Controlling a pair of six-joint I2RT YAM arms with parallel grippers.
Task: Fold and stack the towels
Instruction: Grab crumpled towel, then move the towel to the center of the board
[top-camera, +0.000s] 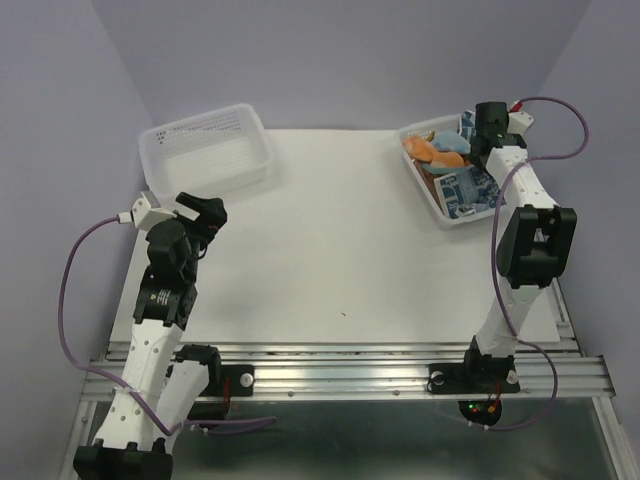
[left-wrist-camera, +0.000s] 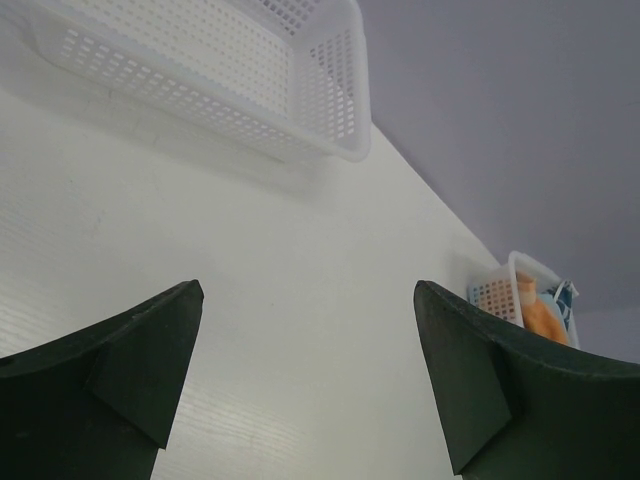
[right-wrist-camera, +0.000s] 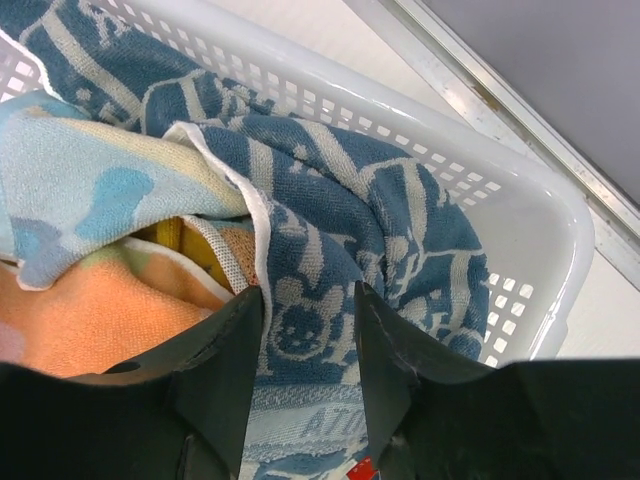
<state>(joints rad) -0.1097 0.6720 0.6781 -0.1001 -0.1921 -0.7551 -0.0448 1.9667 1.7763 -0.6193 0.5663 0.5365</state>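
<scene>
Several crumpled towels fill the white basket (top-camera: 428, 196) at the table's far right. On top lies a blue-white patterned towel (right-wrist-camera: 330, 200) (top-camera: 468, 188), beside an orange one (right-wrist-camera: 90, 310) (top-camera: 430, 148) and a light blue one (right-wrist-camera: 90, 190). A strip of mustard yellow (right-wrist-camera: 165, 238) peeks out between them. My right gripper (right-wrist-camera: 308, 290) (top-camera: 489, 125) is down in that basket, its jaws part open above the blue-white towel, not yet closed on it. My left gripper (left-wrist-camera: 308, 288) (top-camera: 205, 212) hovers wide open over bare table at the left, holding nothing.
An empty white perforated basket (top-camera: 208, 150) (left-wrist-camera: 250, 90) stands at the far left, just beyond the left gripper. The right basket's rim (right-wrist-camera: 520, 200) lies close to the table's right edge. Purple walls enclose the table at the back and sides.
</scene>
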